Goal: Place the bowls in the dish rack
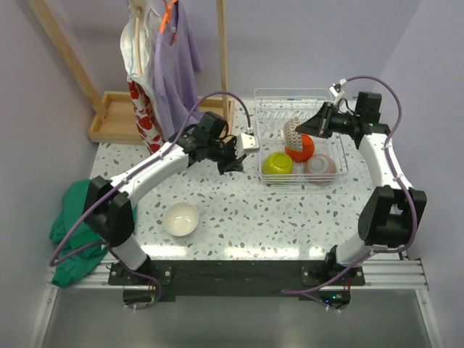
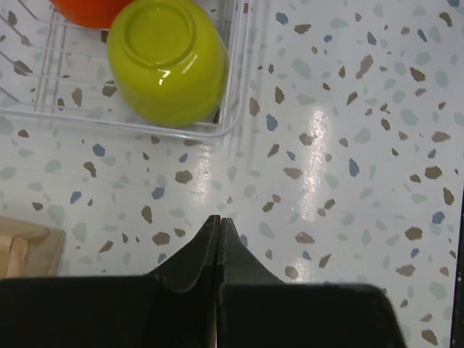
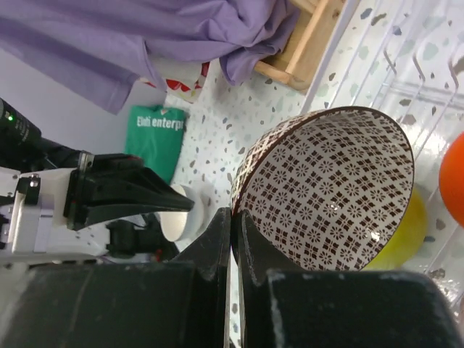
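Two clenched: left hand empty beside dish rack, right hand pinching rim of tilted patterned bowl

Bright even overhead light, shadows soft. White glare streak on the speckled terrazzo tabletop; small specular spot on the glossy lime-green bowl. Near foreground in both wrist views dark, slightly soft.

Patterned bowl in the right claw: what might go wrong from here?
1. The right claw pinches the patterned bowl only at its rim, so it could slip or swing.
2. The orange bowl and green bowl sit right beside it in the rack, so setting it down might knock them.
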Tool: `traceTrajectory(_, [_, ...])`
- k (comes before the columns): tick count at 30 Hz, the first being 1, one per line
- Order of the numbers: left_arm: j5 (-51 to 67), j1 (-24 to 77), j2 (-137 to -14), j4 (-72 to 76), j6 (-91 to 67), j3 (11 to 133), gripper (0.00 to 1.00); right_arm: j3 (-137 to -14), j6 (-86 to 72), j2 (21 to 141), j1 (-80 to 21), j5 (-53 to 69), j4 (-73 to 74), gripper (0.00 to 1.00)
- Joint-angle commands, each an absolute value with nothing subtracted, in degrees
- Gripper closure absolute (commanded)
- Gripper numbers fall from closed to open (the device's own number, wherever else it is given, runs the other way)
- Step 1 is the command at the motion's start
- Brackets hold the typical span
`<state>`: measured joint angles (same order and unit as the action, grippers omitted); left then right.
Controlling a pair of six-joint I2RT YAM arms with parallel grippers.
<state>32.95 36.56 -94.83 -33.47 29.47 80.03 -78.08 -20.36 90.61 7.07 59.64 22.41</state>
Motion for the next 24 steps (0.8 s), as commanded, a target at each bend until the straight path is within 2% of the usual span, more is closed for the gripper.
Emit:
traceTrajectory(1, [30.41,38.23,-100.62,-26.73,24.88,88.31,1.0,-74.71,-27.16,88.42,12.72,68.46,15.12,1.0])
traceTrajectory(7, [27.43,40.07,-110.03,-24.35,22.15,99.03,1.0,-72.77,-24.79,89.47,16.87,71.1,18.01,1.0])
traceTrajectory(13, [26.89,41.66,-118.64,-23.29,20.48,109.05,1.0,-73.3,-16.97,91.41,18.1,72.86,28.97,1.0])
traceTrajectory(24, [27.94,44.38,-126.03,-21.97,19.95,116.89,1.0,-75.94,2.98,96.06,19.77,72.69,49.21,1.0])
